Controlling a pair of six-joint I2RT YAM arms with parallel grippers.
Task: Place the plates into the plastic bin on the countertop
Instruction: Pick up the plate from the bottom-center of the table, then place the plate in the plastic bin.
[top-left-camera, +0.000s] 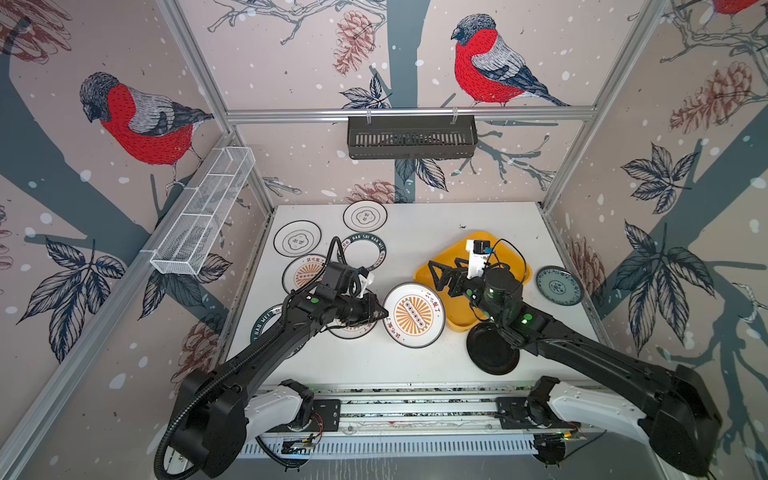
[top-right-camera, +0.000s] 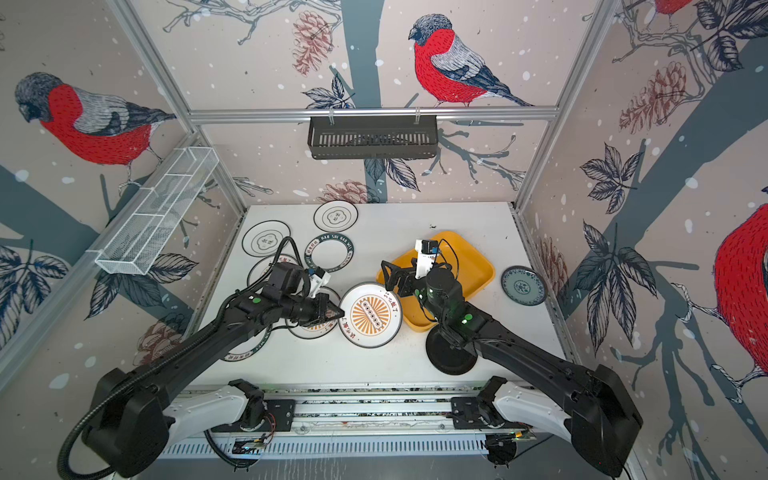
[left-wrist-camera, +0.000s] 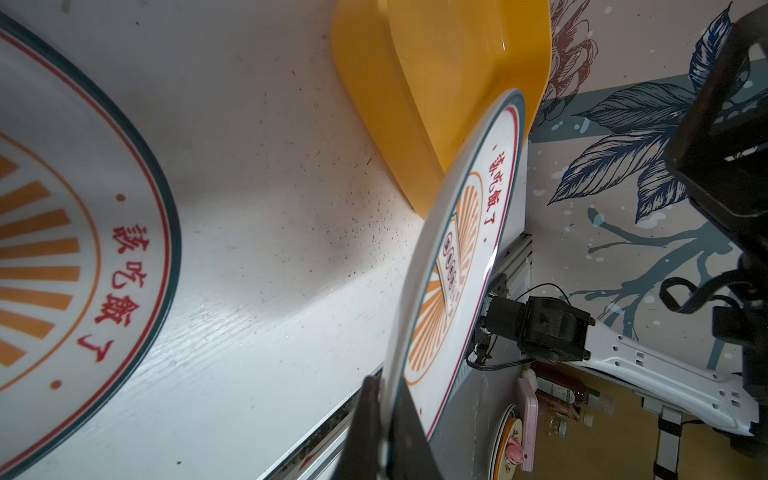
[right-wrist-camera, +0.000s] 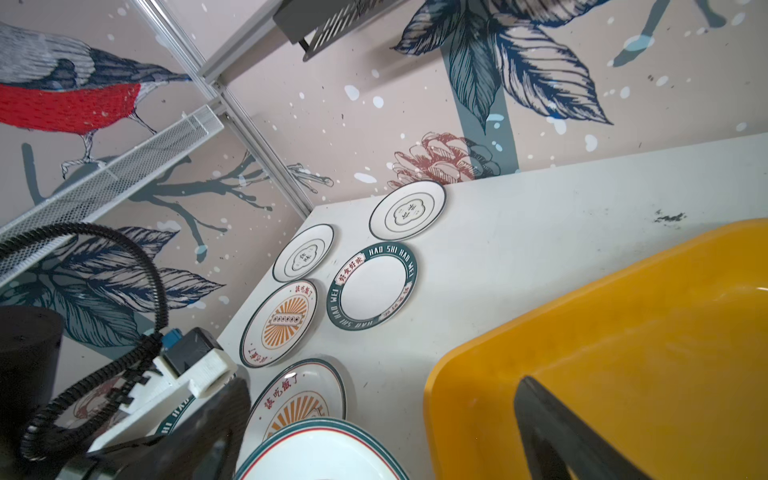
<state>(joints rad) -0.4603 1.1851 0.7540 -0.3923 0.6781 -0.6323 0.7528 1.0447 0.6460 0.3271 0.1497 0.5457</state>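
My left gripper (top-left-camera: 380, 311) (left-wrist-camera: 386, 419) is shut on the rim of an orange sunburst plate (top-left-camera: 413, 314) (left-wrist-camera: 457, 257). It holds the plate above the countertop (top-left-camera: 374, 365), and the plate's far edge reaches the yellow plastic bin (top-left-camera: 509, 253) (left-wrist-camera: 415, 83). My right gripper (top-left-camera: 440, 278) (right-wrist-camera: 374, 440) hangs open over the bin's left corner, holding nothing. On the countertop lie two flower-outline plates (top-left-camera: 365, 216) (top-left-camera: 297, 238), a lettered-rim plate (top-left-camera: 365, 253), a blue-green plate (top-left-camera: 559, 285) and a black plate (top-left-camera: 492, 349). My left arm partly hides further sunburst plates (top-left-camera: 301, 274) (top-left-camera: 351, 330).
A black slotted basket (top-left-camera: 411, 137) hangs on the back rail. A white wire mesh rack (top-left-camera: 203, 212) is fixed to the left wall. Another lettered-rim plate (top-left-camera: 266, 324) lies under my left arm. Aluminium rails edge the countertop's front.
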